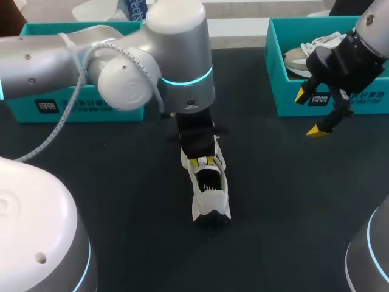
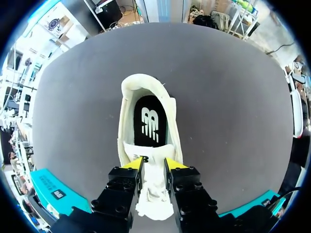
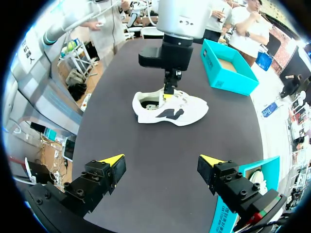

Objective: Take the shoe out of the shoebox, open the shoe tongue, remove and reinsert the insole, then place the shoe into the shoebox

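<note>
A white shoe (image 1: 209, 196) stands on the dark table, toe toward the back of the table; the right wrist view shows its side (image 3: 171, 109). Its black insole (image 2: 149, 124) lies inside the opening. My left gripper (image 1: 203, 160) points down at the shoe's throat. In its own view the left gripper (image 2: 153, 164) is shut on the white tongue (image 2: 153, 184), one yellow tip on each side. My right gripper (image 1: 311, 113) hangs open above the table in front of the right teal shoebox (image 1: 331, 100), holding nothing; its own view shows the right gripper (image 3: 162, 162) well short of the shoe.
The right shoebox holds another pale shoe (image 1: 298, 58). A second teal shoebox (image 1: 79, 109) sits at the back left, behind my left arm, and appears beyond the shoe as an open teal box (image 3: 228, 77). Bare dark tabletop surrounds the shoe.
</note>
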Robot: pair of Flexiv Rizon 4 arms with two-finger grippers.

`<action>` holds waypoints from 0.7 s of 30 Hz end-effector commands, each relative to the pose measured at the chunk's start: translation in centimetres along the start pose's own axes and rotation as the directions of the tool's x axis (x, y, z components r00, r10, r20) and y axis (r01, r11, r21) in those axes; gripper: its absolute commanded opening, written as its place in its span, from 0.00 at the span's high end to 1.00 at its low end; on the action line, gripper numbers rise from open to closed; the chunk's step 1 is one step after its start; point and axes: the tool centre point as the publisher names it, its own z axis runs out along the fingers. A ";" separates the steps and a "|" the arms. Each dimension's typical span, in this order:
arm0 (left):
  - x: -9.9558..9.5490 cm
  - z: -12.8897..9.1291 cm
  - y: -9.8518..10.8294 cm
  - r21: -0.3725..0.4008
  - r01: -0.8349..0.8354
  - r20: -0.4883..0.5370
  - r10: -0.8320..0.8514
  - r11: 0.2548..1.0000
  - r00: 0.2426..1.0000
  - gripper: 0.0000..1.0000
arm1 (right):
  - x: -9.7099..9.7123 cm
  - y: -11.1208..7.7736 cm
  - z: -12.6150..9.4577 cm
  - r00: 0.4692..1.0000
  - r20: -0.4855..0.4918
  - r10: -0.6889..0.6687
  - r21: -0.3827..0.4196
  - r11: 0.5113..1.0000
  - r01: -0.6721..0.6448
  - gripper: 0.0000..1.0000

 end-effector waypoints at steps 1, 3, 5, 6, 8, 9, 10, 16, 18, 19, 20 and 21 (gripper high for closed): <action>-0.1 -0.3 -0.5 -0.003 -0.010 -0.001 0.010 1.000 1.000 0.74 | -0.1 0.0 0.1 1.000 -0.001 0.001 0.003 1.000 -0.001 0.00; -0.4 -0.9 -0.4 -0.014 -0.012 0.014 0.012 1.000 1.000 0.73 | -0.1 0.0 0.1 1.000 -0.001 0.001 0.003 1.000 -0.001 0.00; -0.7 -1.7 -0.1 -0.019 -0.012 0.025 0.012 1.000 1.000 0.73 | -0.1 0.0 0.1 1.000 -0.001 0.001 0.003 1.000 -0.001 0.00; -0.9 -1.9 0.1 -0.024 -0.010 0.028 0.011 1.000 1.000 0.73 | -0.1 0.0 0.1 1.000 -0.001 0.001 0.003 1.000 -0.001 0.00; -1.0 -1.9 0.3 -0.025 -0.008 0.028 0.009 1.000 1.000 0.73 | -0.1 0.0 0.1 1.000 -0.001 0.001 0.003 1.000 -0.001 0.00; -1.1 -1.7 0.5 -0.028 -0.005 0.026 0.006 1.000 1.000 0.73 | -0.1 0.0 0.1 1.000 -0.001 0.001 0.003 1.000 -0.001 0.00; -1.1 -1.6 0.6 -0.029 -0.004 0.024 0.005 1.000 1.000 0.74 | -0.1 0.0 0.1 1.000 -0.001 0.001 0.003 1.000 -0.001 0.00; -1.0 0.8 0.4 -0.006 0.007 -0.001 -0.007 1.000 1.000 0.81 | -0.1 0.0 0.1 1.000 -0.001 0.001 0.003 1.000 -0.001 0.00; -0.8 1.0 0.2 -0.011 0.028 0.014 -0.028 1.000 1.000 0.81 | -0.1 0.0 0.1 1.000 -0.001 0.001 0.003 1.000 -0.001 0.00; -0.7 1.0 0.0 -0.004 0.025 0.014 -0.025 1.000 1.000 0.81 | -0.1 0.0 0.1 1.000 -0.001 0.001 0.003 1.000 -0.001 0.00; -0.6 1.0 -0.3 -0.006 0.024 0.016 -0.024 1.000 1.000 0.81 | -0.1 0.0 0.1 1.000 -0.001 0.001 0.003 1.000 -0.001 0.00; -0.5 0.8 -0.4 -0.014 0.027 0.024 -0.027 1.000 0.999 0.78 | -0.1 0.0 0.1 1.000 -0.001 0.001 0.003 1.000 -0.001 0.00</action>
